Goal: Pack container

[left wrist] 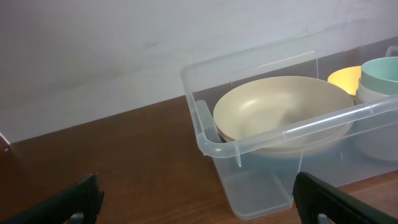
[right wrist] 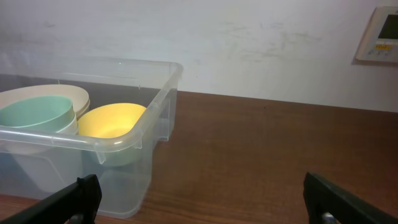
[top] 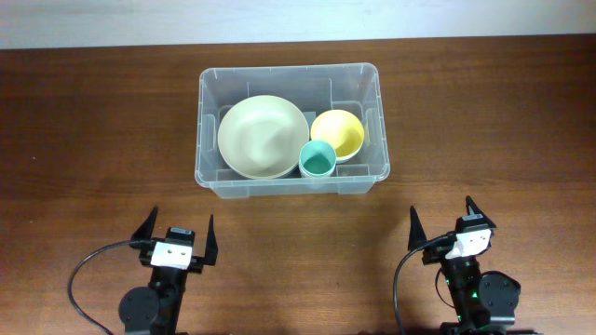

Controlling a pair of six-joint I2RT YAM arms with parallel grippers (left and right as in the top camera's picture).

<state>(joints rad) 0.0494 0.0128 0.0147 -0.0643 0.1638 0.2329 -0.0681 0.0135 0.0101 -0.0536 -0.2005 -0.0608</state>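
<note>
The clear plastic container (top: 205, 140) stands at the table's middle back. Inside it lie a large cream bowl (top: 264, 137), a yellow bowl (top: 337, 132) and a teal cup (top: 318, 159). My left gripper (top: 180, 233) is open and empty near the front edge, left of the container. My right gripper (top: 444, 223) is open and empty near the front edge, to the container's right. The left wrist view shows the container's near left corner (left wrist: 208, 140) with the cream bowl (left wrist: 280, 109) inside. The right wrist view shows the container's right corner (right wrist: 143, 127), the yellow bowl (right wrist: 112, 121) and the teal cup (right wrist: 34, 115).
The brown wooden table (top: 484, 112) runs out to both sides of the container. A pale wall (right wrist: 249, 43) stands behind it, with a small wall panel (right wrist: 378, 34) at the right. Black cables (top: 84, 274) loop beside each arm base.
</note>
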